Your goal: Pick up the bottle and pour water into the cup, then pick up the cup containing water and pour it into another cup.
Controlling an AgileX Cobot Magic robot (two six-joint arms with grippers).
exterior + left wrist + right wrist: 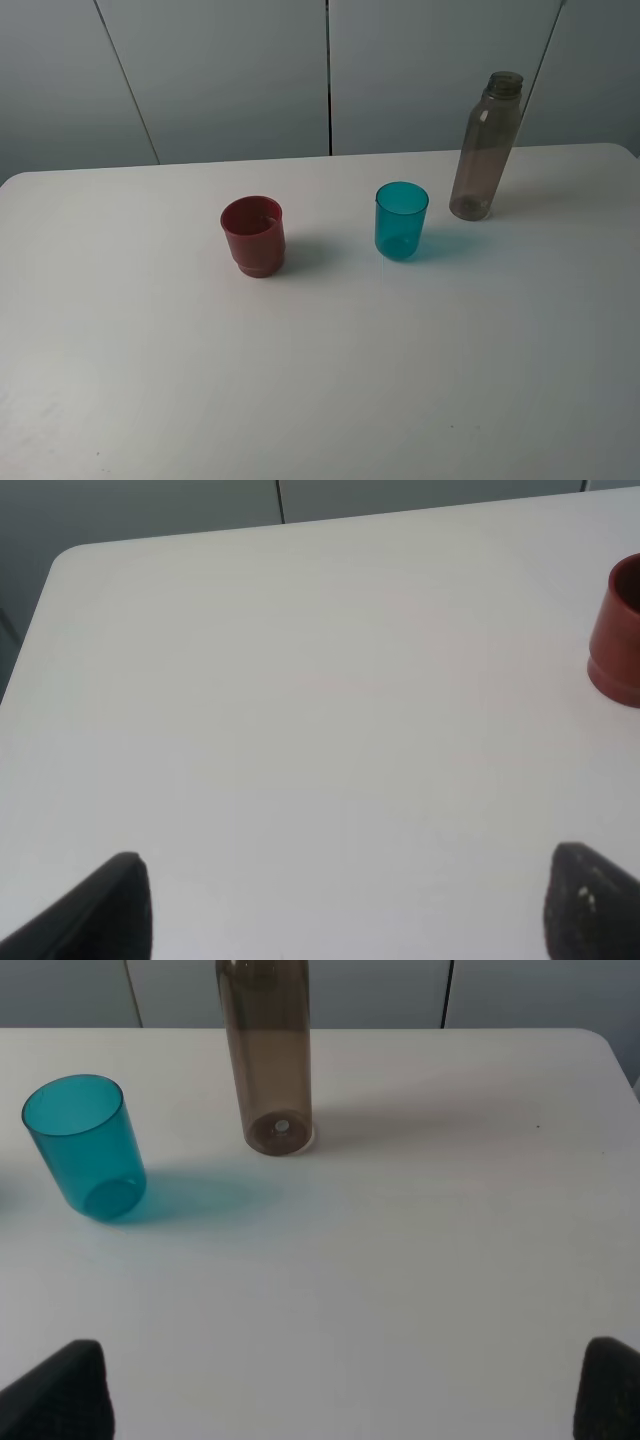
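Standing upright near far right table (150,400) edge: bottle (486,150), uncapped, tall, tip-prone if nudged high. Cup (401,221) just beside it, clip risk. Another cup (253,235) left of centre. Left gripper (345,905), right gripper (345,1390): fingers spread, empty.

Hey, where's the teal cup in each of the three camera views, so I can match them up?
Exterior high: the teal cup stands right of centre, between the red cup and the bottle.
Left wrist: not in it; only the red cup shows, cut by the edge.
Right wrist: the teal cup stands apart from the bottle.
Shared landmark: the white table, with the bottle next to the cup in two views.
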